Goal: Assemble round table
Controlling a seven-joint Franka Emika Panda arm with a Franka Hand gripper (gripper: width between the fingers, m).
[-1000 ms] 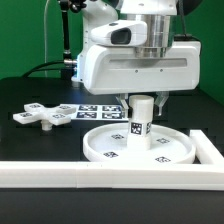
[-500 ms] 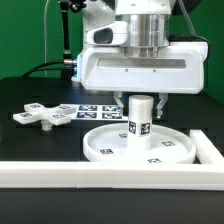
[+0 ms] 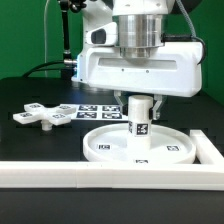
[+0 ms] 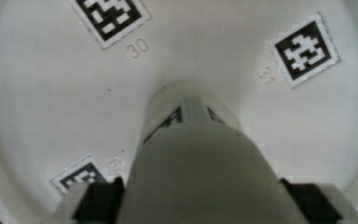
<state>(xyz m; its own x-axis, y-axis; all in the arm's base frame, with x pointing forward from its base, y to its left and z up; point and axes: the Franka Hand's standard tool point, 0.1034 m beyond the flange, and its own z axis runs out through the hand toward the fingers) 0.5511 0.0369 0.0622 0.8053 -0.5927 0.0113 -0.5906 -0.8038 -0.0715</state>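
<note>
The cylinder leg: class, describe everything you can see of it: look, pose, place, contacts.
The cylinder leg is a short, thick white post, plastic by its look, with a black-and-white square tag on its side. It stands upright at the middle of the round disc, its foot on the disc's floor. The hand grips its top from above, a dark finger on either side.

You get little to read. On the round disc (image 4: 34, 100), a small number beside one square tag (image 4: 114, 17) looks like "30" — the one beside another tag (image 4: 304, 50) looks like "31". Tags on the leg (image 3: 140, 112), cross-shaped base piece (image 3: 42, 115) and marker board (image 3: 88, 110) are patterns only.
</note>
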